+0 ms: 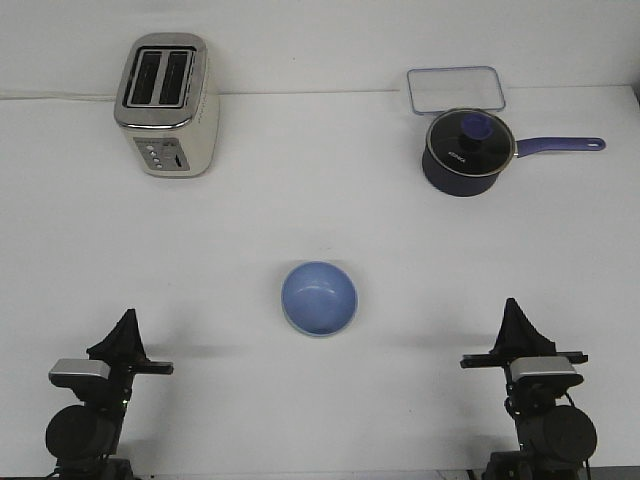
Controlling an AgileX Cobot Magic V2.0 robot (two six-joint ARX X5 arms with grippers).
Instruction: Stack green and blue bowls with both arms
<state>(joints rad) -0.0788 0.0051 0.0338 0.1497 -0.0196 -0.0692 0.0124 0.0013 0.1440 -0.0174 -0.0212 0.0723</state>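
We see the blue bowl [319, 297] sitting upright on the white bench [300, 220], roughly midway between the two arms and a little ahead of them. A thin pale rim shows along its lower edge, which may be the green bowl beneath it, but we cannot tell for certain from this view.

The left end effector [124, 330] stands at the near left corner, well apart from the bowl, its dark fingers drawn up to a single peak. The right end effector [515, 318] mirrors it at the near right corner, equally well apart from the bowl. On both, the fingers appear to meet at the tip and nothing is held, though from this angle we cannot tell with certainty how narrow the gap is.

Between each end effector and the bowl we find bare bench surface. At the far left stands a cream and chrome toaster [168, 105], and at the far right a dark saucepan [468, 152] with a purple handle pointing toward the right edge, touching or just in front of a clear rectangular container [455, 88]. These far objects lie well apart from the bowl, leaving a broad open band across the middle of the bench.
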